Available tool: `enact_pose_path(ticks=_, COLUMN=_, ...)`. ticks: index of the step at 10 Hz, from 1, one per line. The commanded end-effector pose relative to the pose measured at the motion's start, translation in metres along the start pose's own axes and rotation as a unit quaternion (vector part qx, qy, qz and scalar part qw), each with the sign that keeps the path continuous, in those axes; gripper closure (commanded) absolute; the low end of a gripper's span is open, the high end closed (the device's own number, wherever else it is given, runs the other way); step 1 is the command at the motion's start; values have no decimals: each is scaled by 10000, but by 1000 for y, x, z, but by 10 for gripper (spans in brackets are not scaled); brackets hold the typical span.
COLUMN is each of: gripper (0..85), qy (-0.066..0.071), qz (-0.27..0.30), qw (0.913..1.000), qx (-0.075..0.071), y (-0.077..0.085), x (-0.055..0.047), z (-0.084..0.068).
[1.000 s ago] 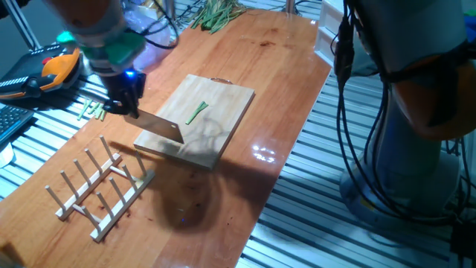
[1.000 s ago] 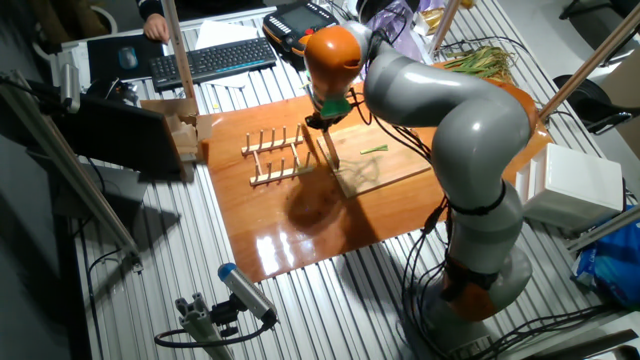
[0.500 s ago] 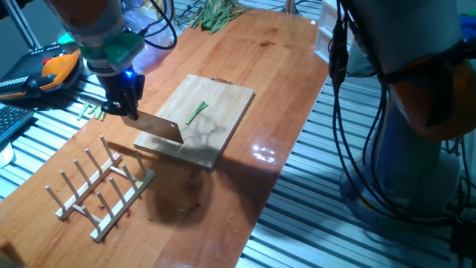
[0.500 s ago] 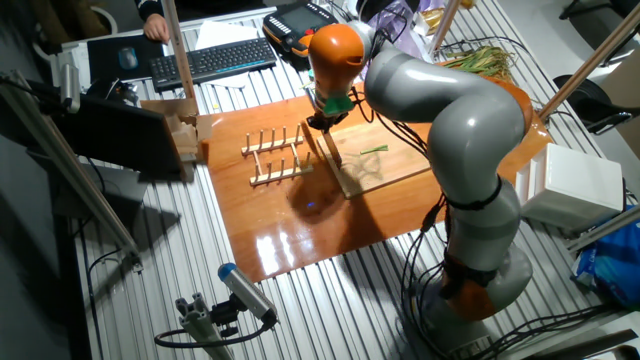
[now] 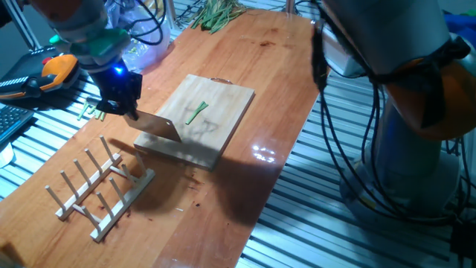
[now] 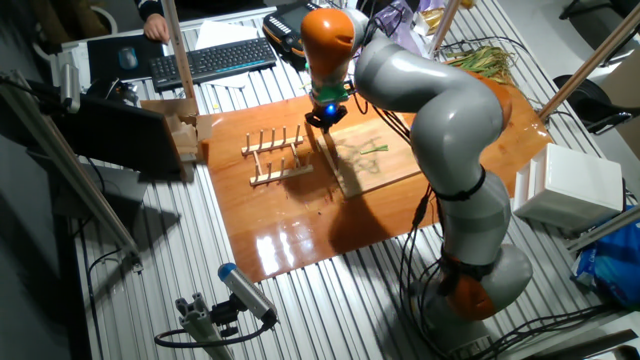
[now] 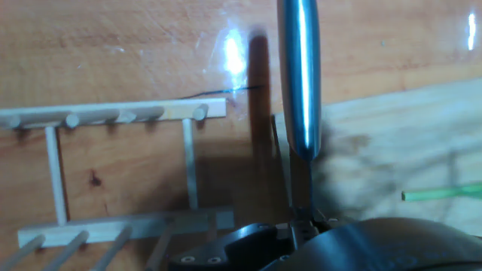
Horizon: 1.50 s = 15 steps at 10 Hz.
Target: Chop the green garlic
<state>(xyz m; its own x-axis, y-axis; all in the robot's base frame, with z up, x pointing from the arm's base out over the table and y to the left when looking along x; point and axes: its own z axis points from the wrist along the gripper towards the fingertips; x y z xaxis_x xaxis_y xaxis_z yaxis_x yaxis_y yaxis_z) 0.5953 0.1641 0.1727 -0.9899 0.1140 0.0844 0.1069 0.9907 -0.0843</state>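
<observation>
The green garlic (image 5: 197, 112) is one thin bright-green stalk lying on the pale wooden cutting board (image 5: 223, 100). It also shows in the other fixed view (image 6: 374, 149) and at the right edge of the hand view (image 7: 444, 192). My gripper (image 5: 126, 112) is shut on a knife (image 5: 159, 128), whose blade is held at the board's near-left corner, left of the stalk and apart from it. In the other fixed view the gripper (image 6: 328, 115) holds the knife (image 6: 330, 152) between the rack and the stalk. In the hand view the knife (image 7: 299, 75) points along the board's edge (image 7: 392, 143).
A wooden peg rack (image 5: 97, 186) stands on the table just left of the board. A bunch of long leafy greens (image 5: 216, 11) lies at the table's far end. Pale green sticks (image 5: 93, 110) lie off the left edge. A keyboard (image 6: 215, 60) lies beyond.
The gripper and knife have turned slightly in place at the board's near-left corner, and the arm's upper links have swung over the table. The stalk has not moved.
</observation>
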Motion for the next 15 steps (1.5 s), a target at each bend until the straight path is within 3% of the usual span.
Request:
enact_pose_path(ticks=1, gripper=850, qy=-24, qz=56, qw=10000, qx=62, y=0, x=0, z=0)
enact_pose_path(ticks=2, gripper=850, qy=-27, qz=167, qw=9999, qx=15, y=0, x=0, z=0)
enact_pose_path(ticks=3, gripper=850, qy=-72, qz=174, qw=9995, qx=256, y=0, x=0, z=0)
enact_pose_path(ticks=4, gripper=850, qy=-64, qz=121, qw=9996, qx=264, y=0, x=0, z=0)
enact_pose_path(ticks=6, gripper=850, qy=11, qz=-139, qw=9999, qx=27, y=-34, x=-6, z=-4)
enact_pose_path(ticks=8, gripper=850, qy=-137, qz=-381, qw=9992, qx=62, y=-75, x=-5, z=-1)
enact_pose_path(ticks=10, gripper=850, qy=-266, qz=-640, qw=9976, qx=83, y=-119, x=-3, z=13)
enact_pose_path(ticks=11, gripper=850, qy=-307, qz=-694, qw=9971, qx=-40, y=-140, x=-4, z=20)
enact_pose_path(ticks=12, gripper=850, qy=-400, qz=-792, qw=9961, qx=-25, y=-158, x=-5, z=25)
enact_pose_path(ticks=13, gripper=850, qy=-423, qz=-906, qw=9950, qx=-5, y=-173, x=-7, z=28)
enact_pose_path(ticks=14, gripper=850, qy=-414, qz=-935, qw=9947, qx=-111, y=-184, x=-8, z=31)
enact_pose_path(ticks=15, gripper=850, qy=-438, qz=-901, qw=9950, qx=-59, y=-187, x=-6, z=32)
